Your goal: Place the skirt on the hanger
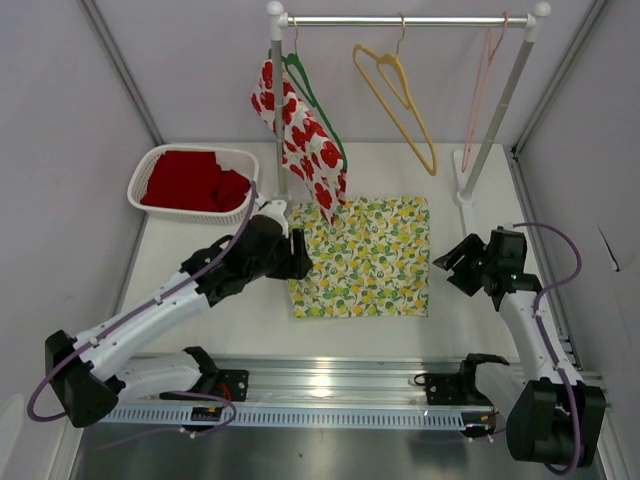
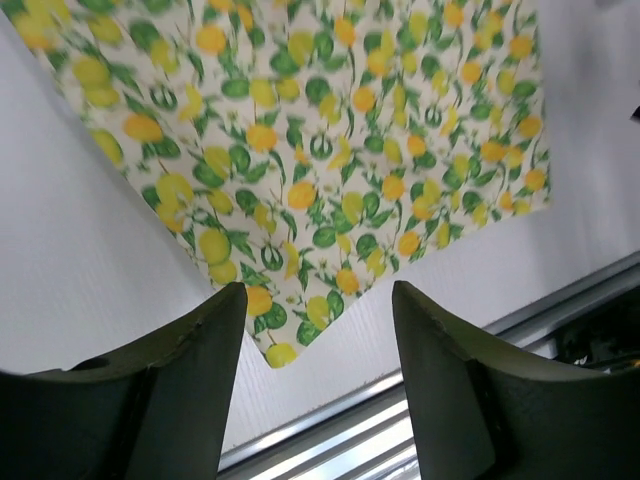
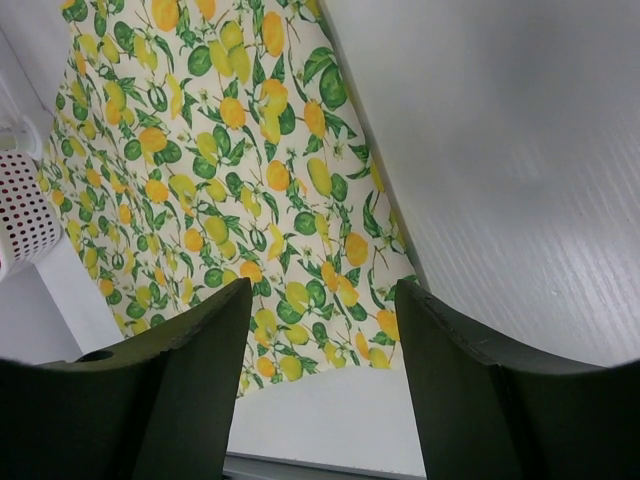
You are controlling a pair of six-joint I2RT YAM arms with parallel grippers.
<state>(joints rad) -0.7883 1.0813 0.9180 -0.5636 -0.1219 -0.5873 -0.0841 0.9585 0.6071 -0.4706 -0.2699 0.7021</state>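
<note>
Skirt: the lemon-print skirt (image 1: 370, 260) lies spread flat on the white table (image 1: 250, 325), in the middle, in front of the clothes rail (image 1: 400, 20).
Skirt's shape and heading: nearly square, a touch wider than deep, so its longer side runs left to right. Its edges sit roughly square with the table. I cannot tell waist from hem. Part of the far edge is hidden behind a hanging garment.
Left gripper: the left gripper (image 1: 301, 255) is at the skirt's left edge, about halfway along it. From its wrist camera the fingers (image 2: 180, 390) stand wide apart with nothing between them. A corner of the skirt (image 2: 300, 200) shows through the gap, and the tips do not touch the cloth.
Right gripper: the right gripper (image 1: 447, 262) sits just beside the skirt's right edge, over bare table. Its fingers (image 3: 470, 390) are spread wide and hold nothing, and the skirt's edge and a corner show beyond the gap.
Hangers: a yellow hanger (image 1: 400, 95) and a pink hanger (image 1: 480, 85) hang bare on the rail. A green hanger (image 1: 318, 100) carries a red-and-white print garment (image 1: 305, 140) whose lower end dangles over the skirt's far left part.
Basket: a white basket (image 1: 200, 149) with red clothes (image 1: 195, 180) stands at the far left, apart from the skirt.
</note>
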